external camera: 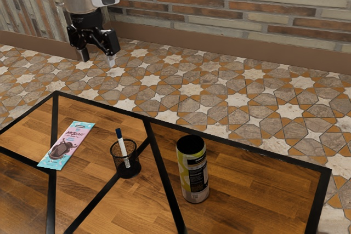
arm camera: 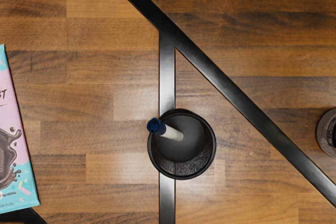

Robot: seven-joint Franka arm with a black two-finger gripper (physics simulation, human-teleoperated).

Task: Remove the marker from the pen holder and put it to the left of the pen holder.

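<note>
Can: tall cylinder, dark-topped, with a yellow, white and black label; upright, nearest the exterior camera, on the pen holder's side toward the exterior view's right.
Pen holder: round black mesh cup, upright, over a black strip of the tabletop, between can and packet, touching neither.
Marker: one, white barrel with blue cap; inside the pen holder, cap end up and standing clear of the rim, tilted toward the packet.
Packet: flat chocolate wrapper in pink and teal, a dark chocolate design printed on it; lying on the tabletop, on the holder's side toward the exterior view's left.
Gripper: black, two-fingered; fingers spread, nothing between them; raised well above the table and apart from the marker.
Table: wood-plank top with black edging and crossing black strips.
Floor: patterned tile in grey-brown, orange and cream.
Wall: multicoloured brick over a plain brown baseboard.
</note>
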